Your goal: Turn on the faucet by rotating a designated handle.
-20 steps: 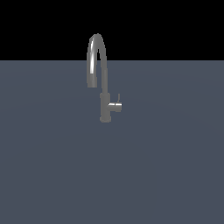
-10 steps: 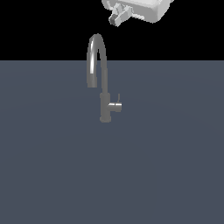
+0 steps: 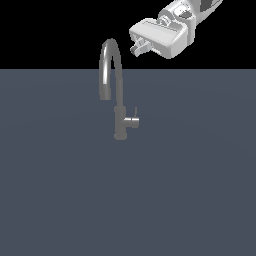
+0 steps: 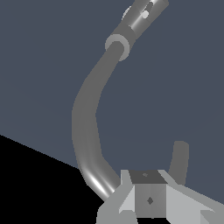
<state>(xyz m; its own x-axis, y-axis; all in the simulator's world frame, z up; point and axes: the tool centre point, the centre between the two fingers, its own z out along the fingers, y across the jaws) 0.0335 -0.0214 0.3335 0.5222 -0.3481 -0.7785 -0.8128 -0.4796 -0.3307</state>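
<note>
One faucet stands upright on grey surface, upper middle of exterior frame. Handle points to exterior view's right from post. Gripper hangs at upper right, apart from spout; fingers state: cannot tell.
</note>
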